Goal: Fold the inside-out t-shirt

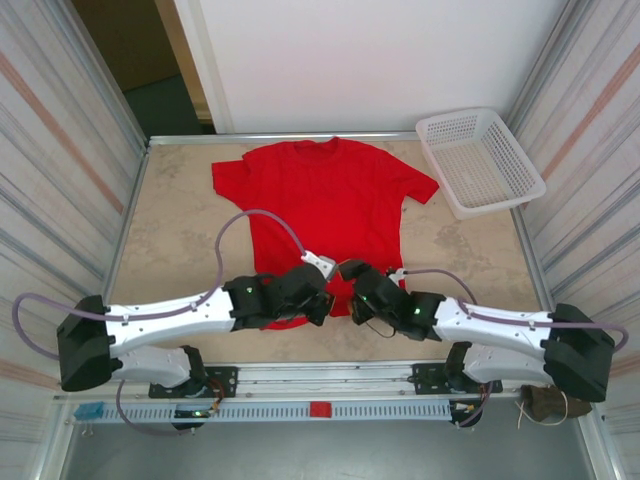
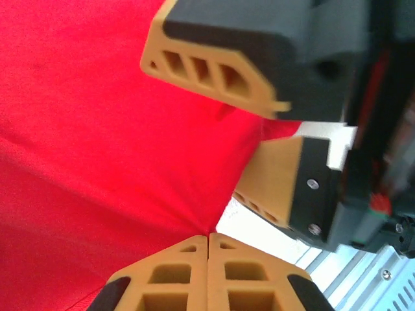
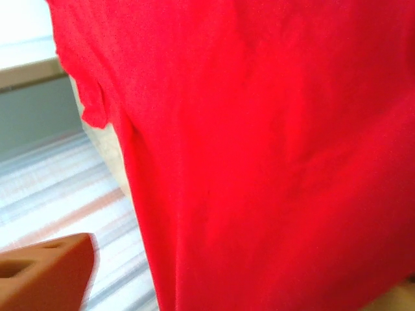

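Item, overhead view: inside-out t-shirt [image 1: 325,195], bright red soft knit, plain on the showing face. It lies spread flat on the table [image 1: 180,240], collar toward the far edge, both short sleeves out, near hem under the two wrists. Left gripper [image 1: 322,298] and right gripper [image 1: 350,290] meet side by side near the middle of that hem. Table: beige, mottled, stone-like top with a metal rim. White plastic basket [image 1: 478,205], lattice-walled and rectangular, stands at the far right corner, just beside the sleeve on that side. Surround: striped cloth side walls [image 1: 60,150], white back wall [image 1: 380,60], dark doorway [image 1: 140,50] at far left, slotted aluminium rail [image 1: 320,408] along the near edge. Left wrist view: left gripper [image 2: 207,241], tan ribbed plastic fingers pressed flat together and pinching the red cloth at their tips, creases fanning out from the pinch. Opposite it, right gripper [image 2: 194,129], its tan fingers [image 2: 214,68] standing apart with the shirt's edge between them, black housing behind. Right wrist view: the shirt [image 3: 259,162] close and blurred, smooth with shallow folds, a small flap at its upper-left edge over a strip of beige table. One tan finger [image 3: 39,275] sits at the lower left corner, apart from the cloth.
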